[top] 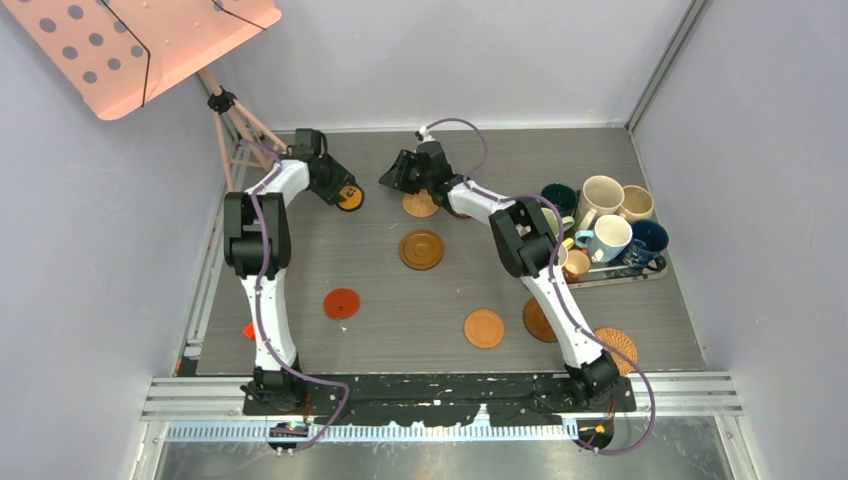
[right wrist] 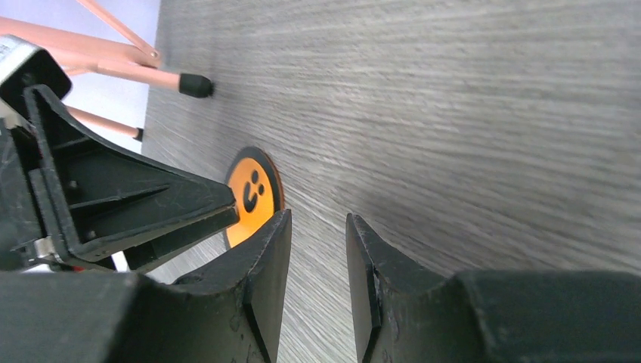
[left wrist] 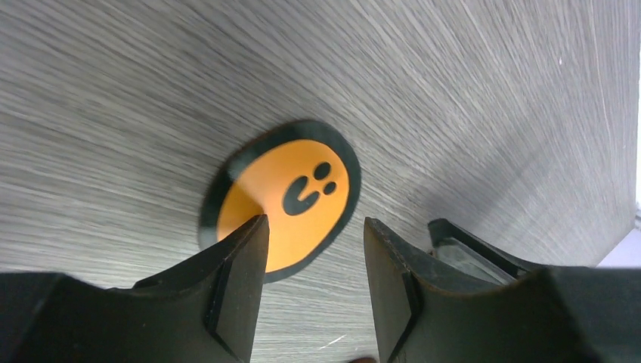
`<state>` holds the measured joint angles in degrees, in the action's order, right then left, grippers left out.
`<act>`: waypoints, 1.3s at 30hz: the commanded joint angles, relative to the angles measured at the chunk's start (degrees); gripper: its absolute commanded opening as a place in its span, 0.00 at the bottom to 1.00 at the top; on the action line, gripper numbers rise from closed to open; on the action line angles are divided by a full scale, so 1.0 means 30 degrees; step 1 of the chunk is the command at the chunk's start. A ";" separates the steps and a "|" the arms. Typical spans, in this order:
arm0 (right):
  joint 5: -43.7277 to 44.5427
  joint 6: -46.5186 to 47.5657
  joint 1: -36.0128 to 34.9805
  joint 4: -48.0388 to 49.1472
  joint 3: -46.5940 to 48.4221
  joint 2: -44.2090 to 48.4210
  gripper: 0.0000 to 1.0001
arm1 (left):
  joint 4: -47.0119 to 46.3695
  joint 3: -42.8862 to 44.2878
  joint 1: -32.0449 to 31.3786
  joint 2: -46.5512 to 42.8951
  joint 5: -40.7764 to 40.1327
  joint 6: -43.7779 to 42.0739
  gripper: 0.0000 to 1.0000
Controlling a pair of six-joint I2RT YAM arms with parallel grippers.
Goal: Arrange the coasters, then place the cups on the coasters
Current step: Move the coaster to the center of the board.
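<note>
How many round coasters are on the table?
8 coasters: black-and-orange far left, tan far centre, brown partly under the right gripper, ringed brown mid-table, red near left, orange near centre, dark brown beside the right arm, wicker by its base. The arm may hide more.

Coasters all lie flat, well apart: black-rimmed orange disc [top: 349,197] far left, ringed dark-brown wooden disc [top: 421,249] mid-table, red disc [top: 341,303] and plain orange-tan disc [top: 484,328] nearer. Handled ceramic mugs [top: 601,195] sit bunched together far right.

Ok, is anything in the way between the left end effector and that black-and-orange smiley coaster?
Nothing visible is. The left end effector has its jaws open and aimed at the black-and-orange coaster, which lies flat on the grey table with no other object between them.
</note>
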<state>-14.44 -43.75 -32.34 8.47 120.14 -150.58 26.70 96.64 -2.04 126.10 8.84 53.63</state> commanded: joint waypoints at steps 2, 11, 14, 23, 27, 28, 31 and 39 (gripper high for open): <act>0.0269 0.0171 0.0408 0.1749 -0.1558 0.2963 0.40 | -0.0137 0.0715 -0.0494 0.0495 0.0502 0.0202 0.52; 0.0038 0.0359 0.0730 0.2053 -0.2774 0.3934 0.40 | 0.0672 0.0680 -0.0676 -0.1107 -0.1989 -0.0906 0.50; -0.0058 0.0138 0.0730 0.2299 -0.3031 0.3969 0.40 | 0.0410 -0.0401 -0.0240 -0.1978 -0.3438 -0.0133 0.49; -0.0111 0.0220 0.0745 0.2421 -0.3011 0.4051 0.39 | -0.1278 -0.2054 0.0336 -0.2281 -0.4446 0.1290 0.46; -0.0159 0.0210 0.0823 0.2470 -0.3053 0.4023 0.39 | -0.1348 -0.1613 0.0330 -0.1680 -0.4012 0.1578 0.46; -0.0203 0.0204 0.0835 0.2499 -0.3063 0.4001 0.39 | -0.1528 -0.1586 0.0330 -0.1563 -0.3842 0.1666 0.45; -0.0225 0.0102 0.0940 0.2647 -0.3205 0.4007 0.39 | -0.1759 -0.1407 0.0330 -0.1076 -0.3171 0.1986 0.45; -0.0374 -0.0185 0.1243 0.3236 -0.3915 0.4281 0.39 | -0.2080 -0.1181 0.0110 -0.0485 -0.2388 0.2318 0.45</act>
<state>-14.90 -43.86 -29.26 14.26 109.71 -142.54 22.24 90.96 -1.32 123.28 0.25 59.61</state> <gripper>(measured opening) 0.396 0.450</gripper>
